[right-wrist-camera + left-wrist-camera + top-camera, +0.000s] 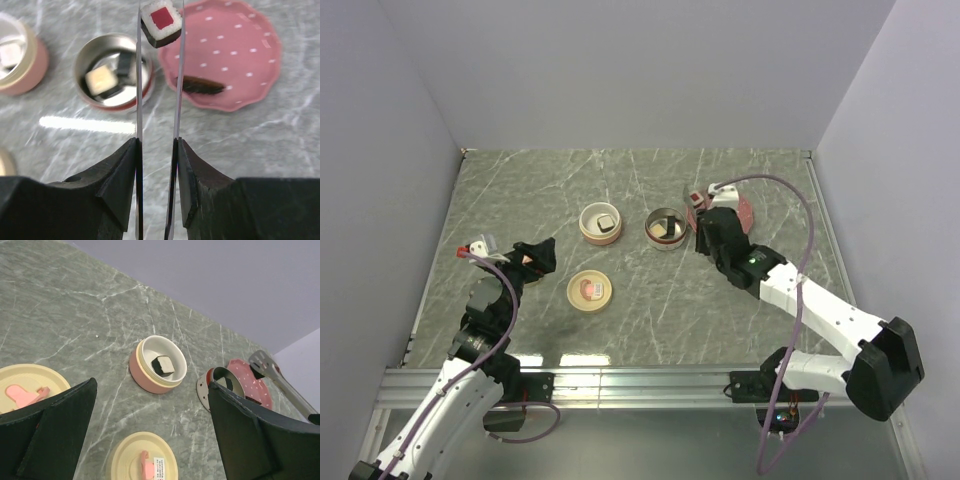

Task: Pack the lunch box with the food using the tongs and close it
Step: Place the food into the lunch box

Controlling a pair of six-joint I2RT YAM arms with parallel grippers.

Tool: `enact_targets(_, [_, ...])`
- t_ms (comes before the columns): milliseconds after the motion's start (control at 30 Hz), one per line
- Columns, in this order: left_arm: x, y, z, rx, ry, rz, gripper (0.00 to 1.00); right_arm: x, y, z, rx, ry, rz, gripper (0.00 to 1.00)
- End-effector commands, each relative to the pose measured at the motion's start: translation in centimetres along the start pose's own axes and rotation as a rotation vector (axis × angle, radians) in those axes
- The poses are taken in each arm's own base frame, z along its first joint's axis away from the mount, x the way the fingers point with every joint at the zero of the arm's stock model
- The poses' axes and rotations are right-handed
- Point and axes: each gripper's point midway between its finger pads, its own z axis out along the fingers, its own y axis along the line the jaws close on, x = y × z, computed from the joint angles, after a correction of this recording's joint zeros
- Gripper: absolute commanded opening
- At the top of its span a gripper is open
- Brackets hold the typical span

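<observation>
My right gripper [156, 145] is shut on the thin metal tongs [138, 75]. Their tips pinch a red-centred piece of food [161, 20], lifted above the gap between the metal-lined lunch box bowl [82, 55] and the pink plate [235, 45]. That bowl holds a white-centred piece [102, 80] and a dark one [125, 62]. One dark piece [200, 85] lies on the plate. The pink bowl [142, 375] holds another piece [163, 363]. My left gripper [152, 385] hangs open with nothing in it, above the table near a cream lid [145, 460].
A second cream lid [25, 387] with a pink emblem lies under my left finger. In the top view one lid [590, 291] sits in front of the two bowls [600, 223]. Walls close in the table on the left, right and far sides.
</observation>
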Motion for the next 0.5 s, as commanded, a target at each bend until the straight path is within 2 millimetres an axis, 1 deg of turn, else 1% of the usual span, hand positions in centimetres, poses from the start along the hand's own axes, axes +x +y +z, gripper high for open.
enact_targets(0, [-0.4,-0.6,0.1,0.026,-0.019,-0.003,1.00,-2.1,2.2,-1.4,-0.061,-0.092,0.017,0.00])
enact_targets(33, [-0.4,-0.5,0.2,0.024,-0.018,-0.002,0.99,-2.1,2.5,-1.5,-0.065,-0.094,0.010,0.00])
enact_targets(67, [-0.5,-0.6,0.1,0.026,-0.021,-0.003,0.99,-1.9,3.4,-1.9,-0.088,-0.092,-0.002,0.00])
enact_targets(167, [-0.4,-0.6,0.1,0.025,-0.017,-0.002,1.00,-1.6,4.4,-2.1,-0.096,-0.085,-0.020,0.00])
enact_targets(200, [-0.5,-0.6,0.1,0.025,-0.019,-0.006,0.99,-1.2,4.8,-2.0,-0.097,-0.074,-0.034,0.00])
enact_targets(267, [-0.5,-0.6,0.1,0.024,-0.018,-0.005,1.00,-0.9,5.4,-1.8,-0.101,-0.064,-0.043,0.00])
enact_targets(300, [-0.6,-0.6,0.0,0.027,-0.023,-0.005,0.99,-0.3,5.8,-1.6,-0.105,-0.050,-0.057,0.00])
enact_targets(467, [-0.6,-0.5,0.0,0.023,-0.022,-0.005,1.00,0.8,7.1,-1.3,-0.102,-0.026,-0.085,0.00])
